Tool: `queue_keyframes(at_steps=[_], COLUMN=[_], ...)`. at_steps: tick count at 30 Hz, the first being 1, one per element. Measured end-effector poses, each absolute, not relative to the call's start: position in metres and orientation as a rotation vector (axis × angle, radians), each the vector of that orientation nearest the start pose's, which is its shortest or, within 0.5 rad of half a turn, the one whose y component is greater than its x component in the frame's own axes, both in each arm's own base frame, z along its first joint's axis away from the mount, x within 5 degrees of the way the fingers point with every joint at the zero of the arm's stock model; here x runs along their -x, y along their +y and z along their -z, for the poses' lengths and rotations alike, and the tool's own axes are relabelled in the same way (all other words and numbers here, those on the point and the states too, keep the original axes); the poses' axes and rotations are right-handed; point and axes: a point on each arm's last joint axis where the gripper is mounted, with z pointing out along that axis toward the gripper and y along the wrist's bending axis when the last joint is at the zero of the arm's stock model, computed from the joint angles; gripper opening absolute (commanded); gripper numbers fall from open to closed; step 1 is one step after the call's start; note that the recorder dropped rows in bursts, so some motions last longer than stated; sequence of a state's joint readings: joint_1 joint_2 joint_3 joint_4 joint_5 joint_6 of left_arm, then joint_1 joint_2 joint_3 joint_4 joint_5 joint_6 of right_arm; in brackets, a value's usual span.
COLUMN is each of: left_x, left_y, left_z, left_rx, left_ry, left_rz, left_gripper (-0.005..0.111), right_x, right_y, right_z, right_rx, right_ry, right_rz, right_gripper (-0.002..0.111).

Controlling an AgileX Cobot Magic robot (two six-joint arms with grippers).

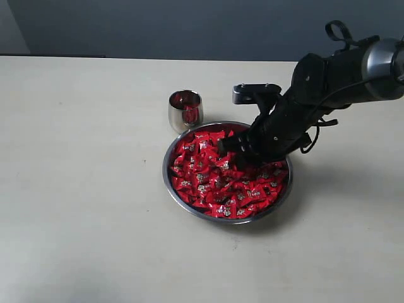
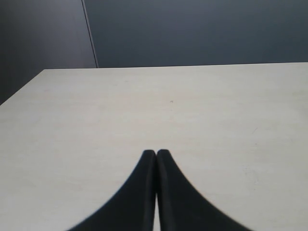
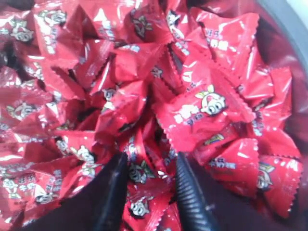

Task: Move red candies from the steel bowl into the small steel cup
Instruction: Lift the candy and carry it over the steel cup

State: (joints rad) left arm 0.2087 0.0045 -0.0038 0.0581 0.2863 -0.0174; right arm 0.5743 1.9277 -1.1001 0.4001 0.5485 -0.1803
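Observation:
The steel bowl sits mid-table, heaped with red candies. My right gripper reaches down into the heap from the right. In the right wrist view the right gripper has its fingertips pushed in among the red candies. Its jaws stand apart with wrappers lying between them, none clearly pinched. The bowl's rim shows at one corner. The small steel cup stands just beyond the bowl's far left edge, with red showing inside it. My left gripper is shut and empty over bare table.
The pale table stretches wide to the left and in front of the bowl. A dark wall runs behind the far edge. The right arm's black body hangs over the bowl's right side.

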Motion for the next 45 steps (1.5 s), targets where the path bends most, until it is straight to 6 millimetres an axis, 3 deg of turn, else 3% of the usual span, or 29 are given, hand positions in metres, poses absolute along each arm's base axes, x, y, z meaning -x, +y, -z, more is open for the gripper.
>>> queue_keyframes(at_steps=[5,10,19,28,37,45], left_x=[-0.053,-0.053,-0.053,-0.053,-0.053,-0.053], left_y=[0.013,0.013,0.013,0.013,0.013,0.013], left_z=[-0.188,-0.188,-0.188,-0.188,-0.188,-0.188], left_rx=[0.163,0.163,0.163,0.163,0.163,0.163], left_ry=[1.767,1.767,1.767,1.767,1.767,1.767], left_rz=[-0.193,-0.193,-0.193,-0.193,-0.193,-0.193], left_gripper=[0.0,0.0,0.0,0.0,0.0,0.0], right_x=[-0.294,-0.294,-0.292,-0.3,-0.308,-0.319], right_y=[0.214,0.214,0.22,0.228,0.22,0.227], right_z=[-0.137,-0.137,-0.138,-0.173,-0.185,-0.212], right_rx=[0.625,0.638,0.675,0.773,0.819,0.793], right_ry=[2.815,2.811,2.773,2.689,2.688,2.601], right_rz=[-0.471,-0.472,-0.476,-0.446,-0.249,-0.264], right_gripper=[0.032,-0.001,-0.001,-0.001,-0.001,-0.001])
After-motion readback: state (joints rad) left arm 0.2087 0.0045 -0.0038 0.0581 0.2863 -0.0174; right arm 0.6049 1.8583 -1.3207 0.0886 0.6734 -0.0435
